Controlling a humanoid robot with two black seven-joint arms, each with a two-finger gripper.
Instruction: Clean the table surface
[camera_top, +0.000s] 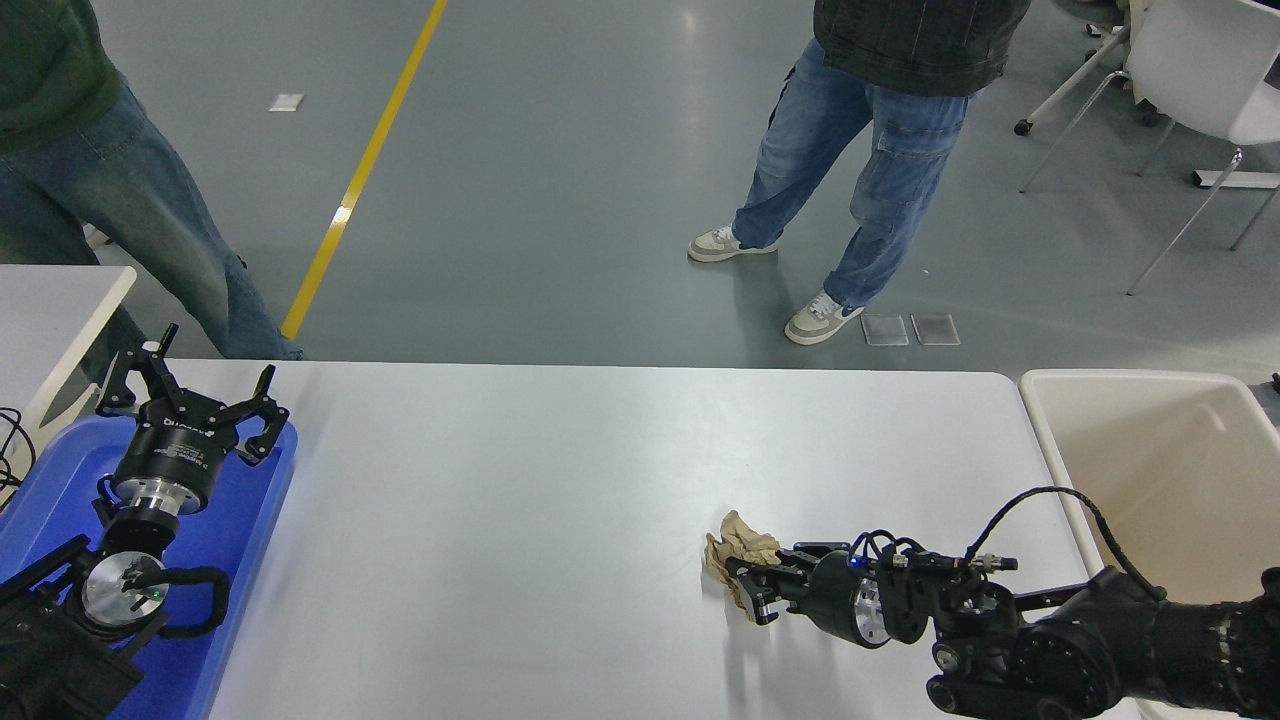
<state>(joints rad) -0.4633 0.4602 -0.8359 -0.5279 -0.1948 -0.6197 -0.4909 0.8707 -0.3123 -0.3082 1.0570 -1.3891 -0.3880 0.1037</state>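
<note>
Tabletop (560, 480), white and wide, fills the middle, a crumpled brown paper wad (735, 548) pinched in the right gripper (748, 590). Wiping well likely needs steady downward pressure. Left gripper (190, 405) hangs spread wide above a blue tray (250, 520).

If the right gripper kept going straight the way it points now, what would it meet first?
The right gripper points toward the picture's left, low over the table, and is already shut on the crumpled brown paper. Beyond the paper lies bare tabletop; whether the gripper's line meets that or reaches the blue tray far off can't be told, as depth is unclear.
</note>
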